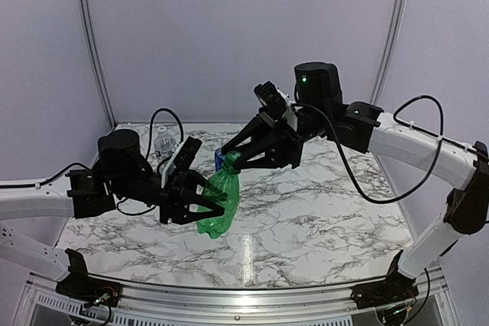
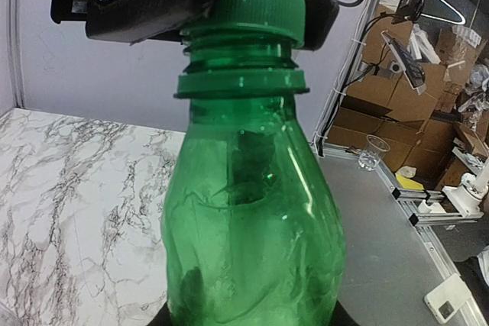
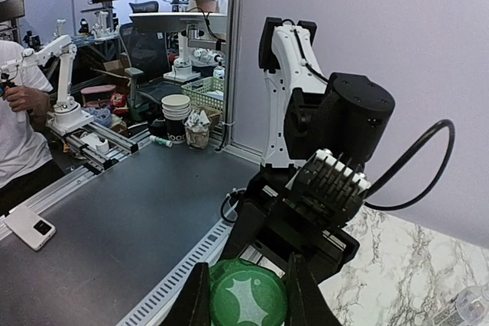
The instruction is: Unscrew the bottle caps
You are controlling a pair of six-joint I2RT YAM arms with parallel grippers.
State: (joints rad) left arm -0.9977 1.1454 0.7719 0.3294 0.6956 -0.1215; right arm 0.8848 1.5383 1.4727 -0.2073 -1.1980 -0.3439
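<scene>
The green bottle (image 2: pixel 252 219) is translucent plastic, glossy, with a creased wall low down. The green cap (image 2: pixel 260 1) is opaque plastic with a duller sheen and a faintly ribbed side. The left gripper (image 1: pixel 221 205) and right gripper (image 1: pixel 228 161) are matt black plastic. The table (image 1: pixel 321 219) has a smooth, glossy marble-patterned top, with a metal rail (image 1: pixel 244 295) along its near edge. The right arm (image 1: pixel 416 146) wears a smooth white plastic shell.

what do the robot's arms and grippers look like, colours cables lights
The left arm and right arm have white links and bulky black joint housings. The left gripper and right gripper are black, each with two tapering fingers. Thin black cables loop beside both arms; small green lights glow on the right arm's joints.
</scene>
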